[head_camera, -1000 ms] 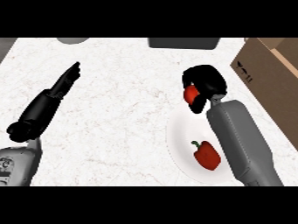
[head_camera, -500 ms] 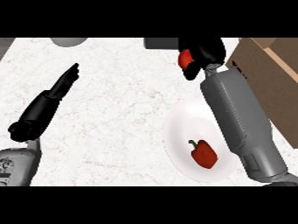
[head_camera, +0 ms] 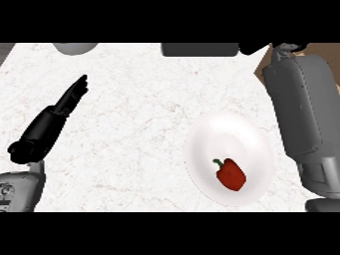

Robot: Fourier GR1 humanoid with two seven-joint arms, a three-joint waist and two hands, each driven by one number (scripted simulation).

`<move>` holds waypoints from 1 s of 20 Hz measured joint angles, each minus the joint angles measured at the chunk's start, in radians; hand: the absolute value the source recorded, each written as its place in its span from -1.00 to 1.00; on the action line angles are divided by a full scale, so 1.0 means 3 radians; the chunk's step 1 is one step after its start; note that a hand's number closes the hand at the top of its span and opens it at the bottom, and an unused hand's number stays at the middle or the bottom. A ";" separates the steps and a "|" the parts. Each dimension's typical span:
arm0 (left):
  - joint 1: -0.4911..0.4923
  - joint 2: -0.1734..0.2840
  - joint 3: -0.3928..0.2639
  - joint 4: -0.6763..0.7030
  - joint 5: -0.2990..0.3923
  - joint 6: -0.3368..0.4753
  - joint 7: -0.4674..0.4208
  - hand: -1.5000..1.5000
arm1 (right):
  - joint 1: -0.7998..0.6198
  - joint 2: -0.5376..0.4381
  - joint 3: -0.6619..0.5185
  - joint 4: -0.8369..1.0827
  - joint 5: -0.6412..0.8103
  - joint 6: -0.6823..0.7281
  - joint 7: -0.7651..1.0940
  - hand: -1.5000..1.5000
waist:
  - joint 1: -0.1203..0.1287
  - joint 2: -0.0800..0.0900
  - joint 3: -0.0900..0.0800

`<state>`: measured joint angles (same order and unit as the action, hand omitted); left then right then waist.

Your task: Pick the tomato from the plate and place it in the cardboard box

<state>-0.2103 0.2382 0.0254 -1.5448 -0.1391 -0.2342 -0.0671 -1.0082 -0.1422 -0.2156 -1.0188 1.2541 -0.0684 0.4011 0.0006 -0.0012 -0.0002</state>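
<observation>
A white marble counter is seen from steeply above. At about four o'clock lies a white plate, set flat and near the robot's right side, presumably so it sits within that arm's reach. On the plate's lower half rests a red bell pepper with a small green stem; it lies alone and untouched.

The right forearm stretches from five o'clock up toward one o'clock, passing just beside the plate's right rim and ending over the cardboard box, whose brown flaps show at the upper right. The right hand is only a sliver of black at the top edge; I cannot tell how its fingers are set, and no tomato is visible anywhere. Since the arm reaches over the box, the tomato is probably either hidden in that hand or already down inside the box, but the view does not settle which.

The left hand shows at nine o'clock, its fingers straight and together, pointing toward eleven o'clock, holding nothing. It rests well apart from the plate, likely parked to keep clear of the working arm.

At the far edge, a grey bowl-like object sits at eleven o'clock and a dark grey rectangular object at twelve o'clock; both are cut off by the view.
</observation>
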 measured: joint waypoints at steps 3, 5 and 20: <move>-0.0015 0.0006 0.0012 -0.0057 0.0018 -0.0020 0.0039 0.00 | -0.0049 -0.0186 -0.0197 0.0114 -0.0043 -0.0170 0.0062 1.00 | 0.0022 0.0009 0.0001; -0.0008 -0.0045 -0.0033 -0.0123 -0.0019 0.0020 0.0095 0.00 | -0.0082 -0.0331 -0.0305 0.0165 -0.0099 -0.0162 0.0082 1.00 | 0.0022 0.0009 0.0002; -0.0052 -0.0030 0.0007 -0.0021 -0.0038 -0.0039 -0.0017 0.00 | -0.0052 -0.1451 -0.0681 0.1426 -0.0354 0.0616 -0.0503 1.00 | 0.0053 0.0032 0.0003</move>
<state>-0.2257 0.2292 0.0274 -1.5510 -0.1506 -0.2459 -0.0723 -1.0238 -0.5774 -0.4200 -0.5909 1.1478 0.1164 0.2502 0.0166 0.0084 0.0007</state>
